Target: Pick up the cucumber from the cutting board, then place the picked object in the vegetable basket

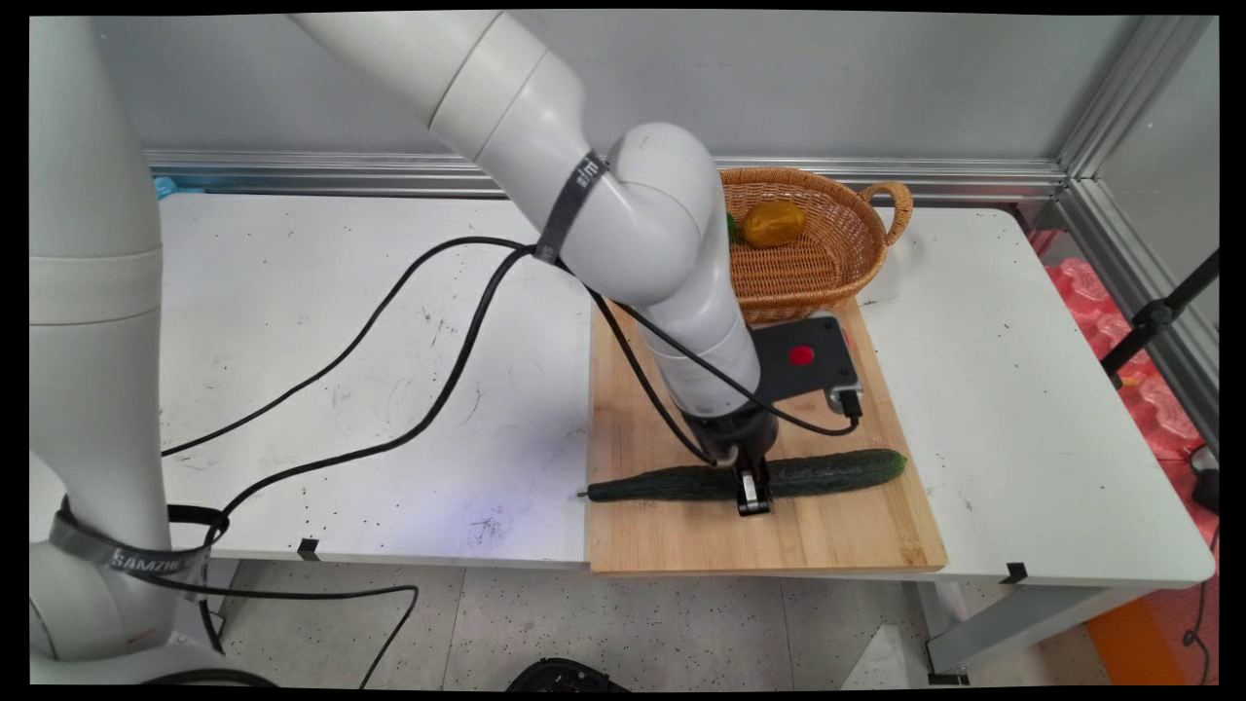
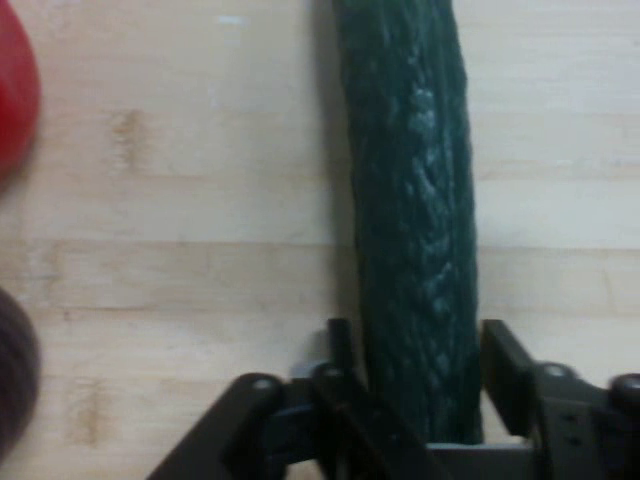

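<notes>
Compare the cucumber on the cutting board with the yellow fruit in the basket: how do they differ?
The cucumber is long, thin and dark green; the yellow fruit is short, rounded and yellow-orange. The cucumber lies flat on the wooden cutting board, the fruit inside the wicker basket. The gripper straddles the cucumber's middle, one finger either side; nothing touches the fruit. Both lie at the table's right half.

You had the cucumber (image 1: 818, 474) lying crosswise on the near half of the cutting board (image 1: 681, 535), which sat on the table (image 1: 341, 321) right of centre. Behind the board stood the basket (image 1: 837, 263), touching its far edge, with a fruit (image 1: 774, 223) inside.
</notes>
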### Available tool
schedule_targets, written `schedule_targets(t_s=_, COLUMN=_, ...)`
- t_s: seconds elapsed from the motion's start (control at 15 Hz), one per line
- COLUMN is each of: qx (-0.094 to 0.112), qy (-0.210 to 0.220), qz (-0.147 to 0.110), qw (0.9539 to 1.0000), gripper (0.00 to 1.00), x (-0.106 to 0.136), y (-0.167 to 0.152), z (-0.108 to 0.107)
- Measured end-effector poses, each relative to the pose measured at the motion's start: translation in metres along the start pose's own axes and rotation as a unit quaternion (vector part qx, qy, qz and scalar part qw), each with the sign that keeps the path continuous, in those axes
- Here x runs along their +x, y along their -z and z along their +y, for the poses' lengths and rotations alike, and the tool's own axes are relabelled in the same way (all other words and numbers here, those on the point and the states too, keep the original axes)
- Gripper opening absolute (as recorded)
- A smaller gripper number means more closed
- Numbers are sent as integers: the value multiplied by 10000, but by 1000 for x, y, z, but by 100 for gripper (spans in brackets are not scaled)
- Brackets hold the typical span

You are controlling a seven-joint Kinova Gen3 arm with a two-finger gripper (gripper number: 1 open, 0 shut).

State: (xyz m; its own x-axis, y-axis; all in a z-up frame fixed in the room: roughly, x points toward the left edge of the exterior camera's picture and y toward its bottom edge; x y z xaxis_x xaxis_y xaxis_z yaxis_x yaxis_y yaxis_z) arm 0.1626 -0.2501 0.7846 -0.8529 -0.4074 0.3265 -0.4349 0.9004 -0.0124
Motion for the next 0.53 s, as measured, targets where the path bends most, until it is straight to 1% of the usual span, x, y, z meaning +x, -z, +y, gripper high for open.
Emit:
schedule_targets(t_s=0.27, qx=-75, qy=3, qz=8, qw=10000, gripper=0, x=2, y=2, z=2)
schedule_targets(t_s=0.53, qx=-134, qy=-9, qz=101, qw=9999, gripper=0, x=4, y=24, z=-3)
